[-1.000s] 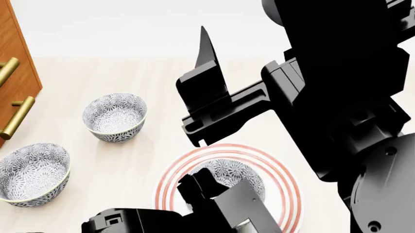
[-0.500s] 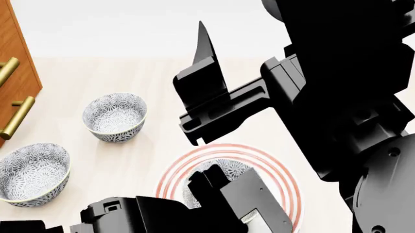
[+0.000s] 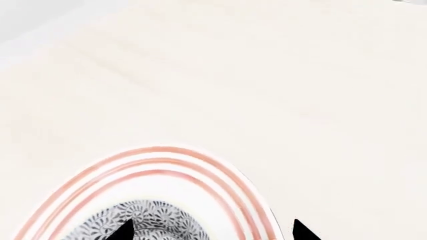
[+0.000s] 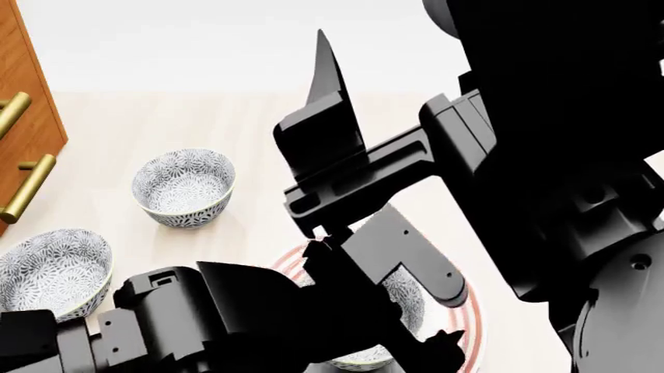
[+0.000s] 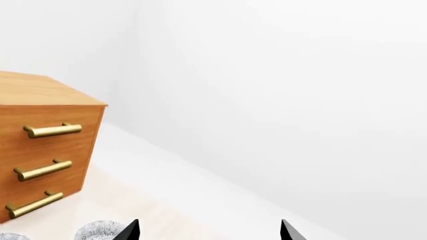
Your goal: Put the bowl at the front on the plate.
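The bowl (image 4: 413, 299), white with a grey-blue floral pattern, sits on the plate (image 4: 294, 263), a wide white one with red-pink rings. My left arm hides most of both in the head view. In the left wrist view the bowl (image 3: 150, 217) lies inside the plate's rings (image 3: 167, 160). My left gripper (image 3: 213, 232) is open above them, one fingertip over the bowl and the other past the plate's rim, holding nothing. It shows over the plate (image 4: 452, 318) in the head view. My right gripper (image 4: 326, 93) hangs raised further back, open (image 5: 210, 232) and empty.
Two look-alike bowls stand left of the plate, one further back (image 4: 183, 186) and one nearer (image 4: 52, 272). A wooden drawer cabinet (image 4: 26, 116) with brass handles stands at the left edge, also in the right wrist view (image 5: 47, 155). A white wall runs behind.
My left arm has risen and swung up over the plate, now covering more of it. The bowl stays on the plate. The right arm has barely moved.
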Controlling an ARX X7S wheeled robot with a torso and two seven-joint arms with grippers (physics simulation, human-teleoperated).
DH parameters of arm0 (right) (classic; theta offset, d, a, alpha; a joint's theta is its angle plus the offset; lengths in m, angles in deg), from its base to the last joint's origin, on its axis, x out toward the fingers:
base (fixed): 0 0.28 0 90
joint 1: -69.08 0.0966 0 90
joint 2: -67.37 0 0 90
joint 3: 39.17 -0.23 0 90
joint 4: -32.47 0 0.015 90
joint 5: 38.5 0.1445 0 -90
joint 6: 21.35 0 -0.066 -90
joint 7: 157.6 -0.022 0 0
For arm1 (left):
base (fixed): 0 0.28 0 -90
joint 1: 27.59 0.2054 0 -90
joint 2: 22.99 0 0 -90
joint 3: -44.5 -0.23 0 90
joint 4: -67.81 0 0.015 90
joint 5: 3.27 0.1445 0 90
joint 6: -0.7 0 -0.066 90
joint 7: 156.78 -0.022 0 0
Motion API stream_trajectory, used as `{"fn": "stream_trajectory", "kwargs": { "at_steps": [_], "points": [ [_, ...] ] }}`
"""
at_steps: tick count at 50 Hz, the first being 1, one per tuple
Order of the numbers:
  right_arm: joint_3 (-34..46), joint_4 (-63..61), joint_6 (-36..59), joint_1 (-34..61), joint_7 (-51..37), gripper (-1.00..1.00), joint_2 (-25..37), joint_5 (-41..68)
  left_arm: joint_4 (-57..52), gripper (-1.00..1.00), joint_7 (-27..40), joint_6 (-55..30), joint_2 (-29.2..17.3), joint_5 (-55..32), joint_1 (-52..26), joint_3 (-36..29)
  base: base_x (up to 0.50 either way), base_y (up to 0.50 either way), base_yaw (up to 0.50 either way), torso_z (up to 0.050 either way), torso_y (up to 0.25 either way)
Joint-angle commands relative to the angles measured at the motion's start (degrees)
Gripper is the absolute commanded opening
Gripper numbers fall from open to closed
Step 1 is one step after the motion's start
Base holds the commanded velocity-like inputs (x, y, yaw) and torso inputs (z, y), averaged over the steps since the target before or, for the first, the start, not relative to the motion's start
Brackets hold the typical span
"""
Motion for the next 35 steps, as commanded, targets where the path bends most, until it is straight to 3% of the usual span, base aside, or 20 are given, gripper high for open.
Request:
{"fn": "stream_trajectory", "kwargs": {
  "at_steps": [1,35],
  "points": [
    [-0.39,-1.26,-0.40,0.17,-1.13,1.00,0.50,1.02,4.99,1.00,-0.82,3.22,0.00,-4.80,-2.31,-0.13,0.00,0.00,0.00,0.000,0.000],
    [-1.29,-3.74,-0.82,1.26,-2.90,1.00,2.00,3.07,21.74,1.00,-2.22,11.29,0.00,-10.99,-6.61,-0.24,0.00,0.00,0.00,0.000,0.000]
  ]
}}
